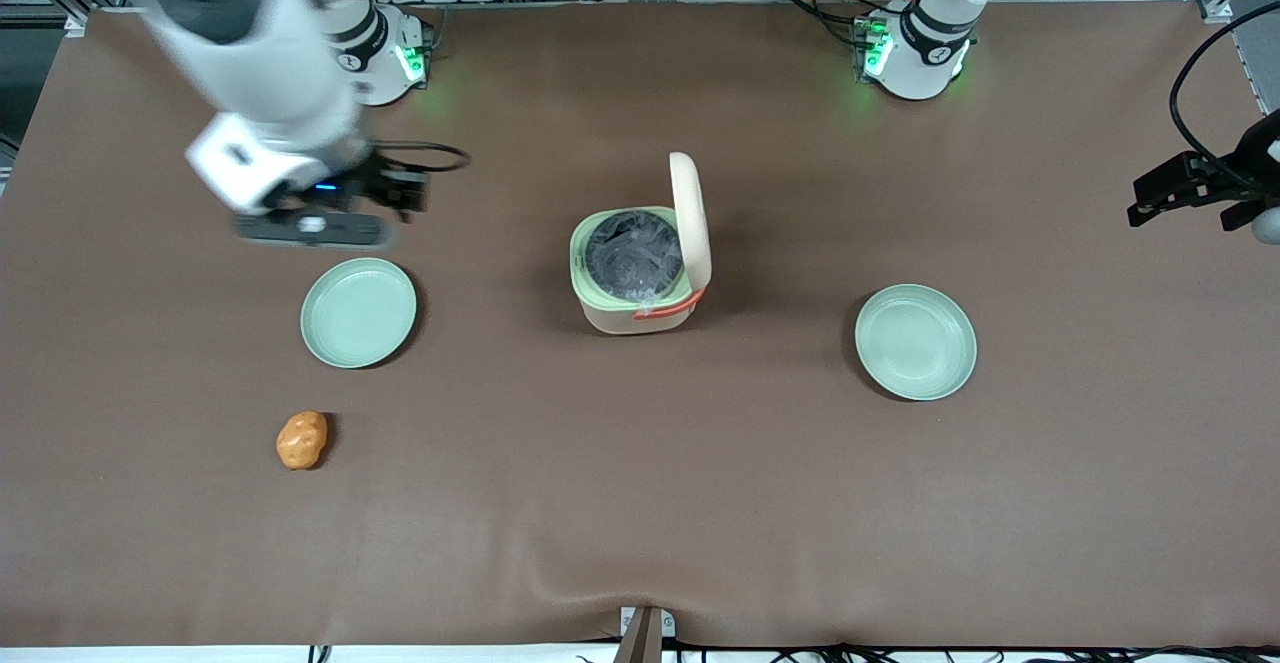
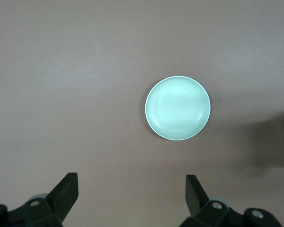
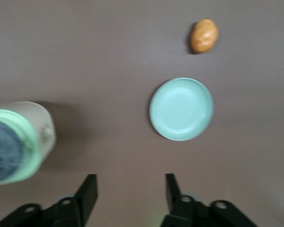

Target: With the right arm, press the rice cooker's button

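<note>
One cooker is sitting mid-surface with its lid standing upright and the dark pot showing, so I am judging the press as probably already made, though I cannot pick out the button itself from here. If that is right, nothing is left for me but pulling clear; if not, the whole approach is still ahead of me.

My fingers are hanging open and empty above the brown surface, well apart from the cooker, toward the working arm's end. In the front view my arm is hovering farther from the camera than the nearest plate. From my wrist I am seeing the cooker's green rim off to one side, not between my fingers.

A small orange potato-like thing is lying nearer the camera than that plate. A second plate is resting toward the parked arm's end.
</note>
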